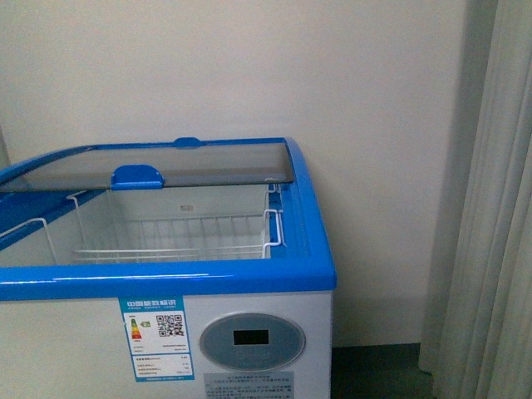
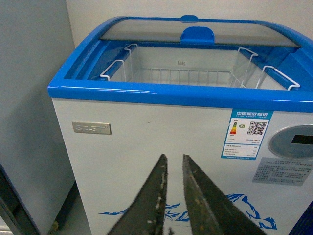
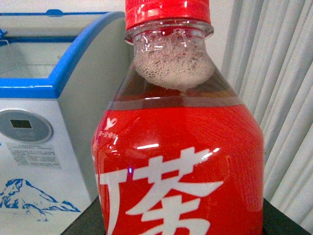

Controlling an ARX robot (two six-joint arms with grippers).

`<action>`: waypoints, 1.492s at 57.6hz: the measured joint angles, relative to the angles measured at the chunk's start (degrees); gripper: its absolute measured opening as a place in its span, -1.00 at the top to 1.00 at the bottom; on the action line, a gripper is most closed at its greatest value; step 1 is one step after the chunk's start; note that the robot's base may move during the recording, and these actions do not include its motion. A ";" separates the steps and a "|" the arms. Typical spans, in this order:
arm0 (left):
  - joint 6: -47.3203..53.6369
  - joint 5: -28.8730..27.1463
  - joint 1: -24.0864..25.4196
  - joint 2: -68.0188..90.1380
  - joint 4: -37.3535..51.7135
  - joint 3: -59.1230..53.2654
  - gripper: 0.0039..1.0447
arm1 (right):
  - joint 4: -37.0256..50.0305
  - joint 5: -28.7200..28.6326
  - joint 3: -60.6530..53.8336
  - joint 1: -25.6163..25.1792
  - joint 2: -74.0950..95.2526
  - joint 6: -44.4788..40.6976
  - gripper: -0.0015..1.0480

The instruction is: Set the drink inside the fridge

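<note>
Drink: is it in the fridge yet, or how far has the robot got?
Done: the lid of the fridge is slid back, its wire basket empty. In hand: the drink fills the right wrist view, outside the fridge, probably held. Left: lifting it over the rim and setting it inside.

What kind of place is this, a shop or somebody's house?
Probably a plain indoor room, maybe a shop corner or a test room. A white chest freezer with a blue rim and sliding glass lid stands by a bare pale wall, beside long pale curtains.
</note>
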 joint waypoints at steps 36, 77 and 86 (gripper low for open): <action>0.04 0.00 0.00 0.00 0.00 0.00 -0.85 | 0.00 0.00 0.00 0.00 0.00 0.00 0.22; 0.04 0.00 -0.02 0.00 0.00 0.00 -0.85 | 29.44 16.63 2.69 11.93 27.43 -8.33 0.22; 0.04 0.00 -0.02 -0.02 0.00 0.00 -0.85 | 35.10 14.60 7.61 9.81 39.32 -8.76 0.22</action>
